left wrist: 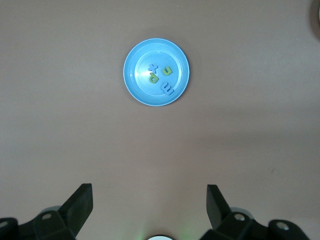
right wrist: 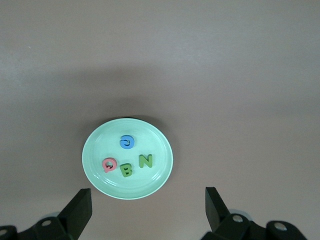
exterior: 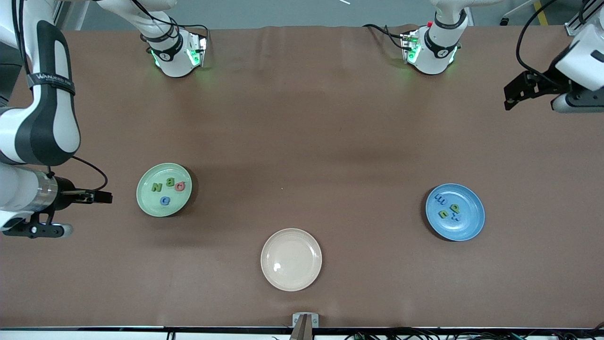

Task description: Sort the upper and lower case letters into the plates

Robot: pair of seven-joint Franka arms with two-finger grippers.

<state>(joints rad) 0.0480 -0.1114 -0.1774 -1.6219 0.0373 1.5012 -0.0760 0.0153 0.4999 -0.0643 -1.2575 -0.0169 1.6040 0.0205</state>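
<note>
Letters sorted: capitals in green plate, lowercase in blue plate. Left gripper and right gripper raised at table ends, jaws wide, empty.

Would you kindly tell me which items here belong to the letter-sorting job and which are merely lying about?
Job:
- pale green plate holding N, B, Q, G
- blue plate holding m, p, u, x

Lying about:
- cream-white plate

A round, glossy cream-white plate sits on the brown table covering. It lies near that covering's edge closest to the front camera. A small grey metal bracket sits at that edge, just nearer the camera than the plate.
</note>
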